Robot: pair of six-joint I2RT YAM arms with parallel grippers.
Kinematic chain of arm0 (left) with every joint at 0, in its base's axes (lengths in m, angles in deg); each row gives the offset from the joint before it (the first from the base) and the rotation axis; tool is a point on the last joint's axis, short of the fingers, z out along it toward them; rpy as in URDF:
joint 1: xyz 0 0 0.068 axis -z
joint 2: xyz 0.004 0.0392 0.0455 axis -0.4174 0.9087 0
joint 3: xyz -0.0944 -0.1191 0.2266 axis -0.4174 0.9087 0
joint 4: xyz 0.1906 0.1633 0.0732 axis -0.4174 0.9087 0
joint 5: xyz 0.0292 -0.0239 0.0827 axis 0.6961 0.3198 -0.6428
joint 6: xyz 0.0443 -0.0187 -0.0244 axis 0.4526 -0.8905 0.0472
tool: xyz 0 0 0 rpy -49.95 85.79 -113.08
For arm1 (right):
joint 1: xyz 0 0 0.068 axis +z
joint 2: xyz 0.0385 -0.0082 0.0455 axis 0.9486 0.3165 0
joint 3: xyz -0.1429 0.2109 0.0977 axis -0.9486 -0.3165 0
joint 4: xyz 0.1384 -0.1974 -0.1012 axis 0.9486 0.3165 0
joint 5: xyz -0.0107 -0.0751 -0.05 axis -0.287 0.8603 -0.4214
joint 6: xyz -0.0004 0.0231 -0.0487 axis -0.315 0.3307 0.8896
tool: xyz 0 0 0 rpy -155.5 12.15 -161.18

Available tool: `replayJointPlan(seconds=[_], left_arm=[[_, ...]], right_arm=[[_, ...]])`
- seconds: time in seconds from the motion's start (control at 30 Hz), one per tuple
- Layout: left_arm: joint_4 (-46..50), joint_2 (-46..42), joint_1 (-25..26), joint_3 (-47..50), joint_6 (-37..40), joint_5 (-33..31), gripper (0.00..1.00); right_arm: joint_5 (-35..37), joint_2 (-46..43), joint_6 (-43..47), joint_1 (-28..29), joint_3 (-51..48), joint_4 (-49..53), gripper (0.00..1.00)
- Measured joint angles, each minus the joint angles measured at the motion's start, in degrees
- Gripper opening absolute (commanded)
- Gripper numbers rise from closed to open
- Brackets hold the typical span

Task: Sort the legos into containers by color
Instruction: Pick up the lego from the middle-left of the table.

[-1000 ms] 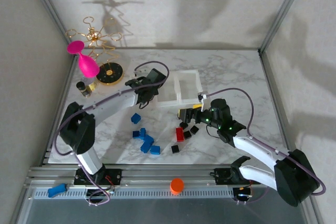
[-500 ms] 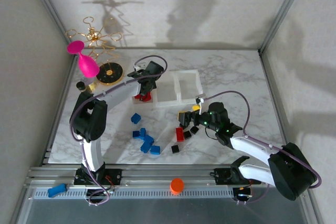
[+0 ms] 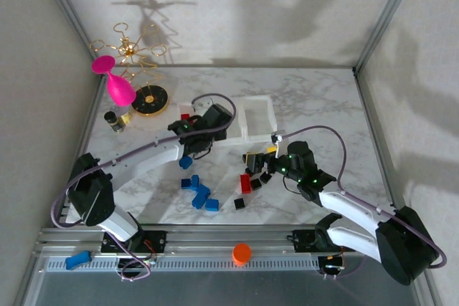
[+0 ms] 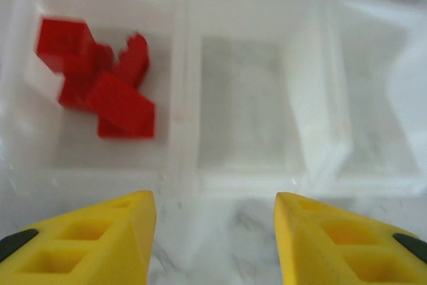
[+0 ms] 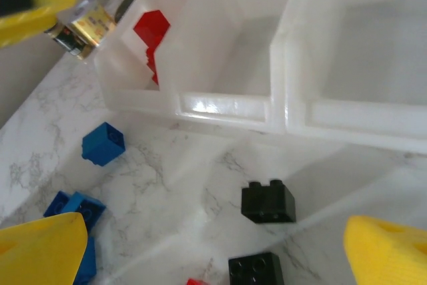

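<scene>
The containers (image 3: pixel 258 116) are three joined clear bins at the back centre. Several red legos (image 4: pixel 100 78) lie in the left bin (image 4: pixel 180 65); the middle bin looks bare. My left gripper (image 4: pixel 213 199) is open with nothing between its fingers, just in front of the bins' near rim (image 3: pixel 192 134). My right gripper (image 3: pixel 259 159) is wide open above black legos (image 5: pixel 269 203) on the table. Blue legos (image 3: pixel 201 195) lie scattered at the front left. A red lego (image 3: pixel 246 184) lies among the black ones (image 3: pixel 265 177).
A pink glass (image 3: pixel 118 87), a gold wire stand on a round black base (image 3: pixel 150 99) and a small bottle (image 3: pixel 115 120) stand at the back left. An orange cap (image 3: pixel 242 253) sits on the front rail. Metal frame posts bound the table.
My left gripper has opened and drawn back from over the left bin to its near side, with no brick between its fingers now. The right gripper stays open over the black legos.
</scene>
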Motion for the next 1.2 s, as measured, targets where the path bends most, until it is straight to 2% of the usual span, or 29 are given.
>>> replayJointPlan(seconds=[0.23,0.4,0.6,0.87,1.2], left_arm=[[-0.5,-2.0,9.1,7.6,-8.2,2.9,0.52],[-1.5,-1.5,15.6,8.3,-12.0,4.6,0.55],[-2.1,3.1,20.5,8.2,-13.8,6.8,0.60],[-2.2,8.4,22.8,8.1,-14.0,9.0,0.61],[-3.9,14.7,22.9,5.9,-13.7,10.6,0.61]], right_arm=[[2.3,-8.5,-5.1,0.0,0.0,11.8,0.99],[4.3,-13.1,-8.5,0.0,-0.2,21.1,0.99],[5.8,-17.0,-13.2,0.0,-0.7,30.1,0.99],[8.5,-19.6,-18.9,0.0,-0.7,37.2,0.99],[9.0,-20.3,-19.9,0.0,-0.9,37.7,0.99]])
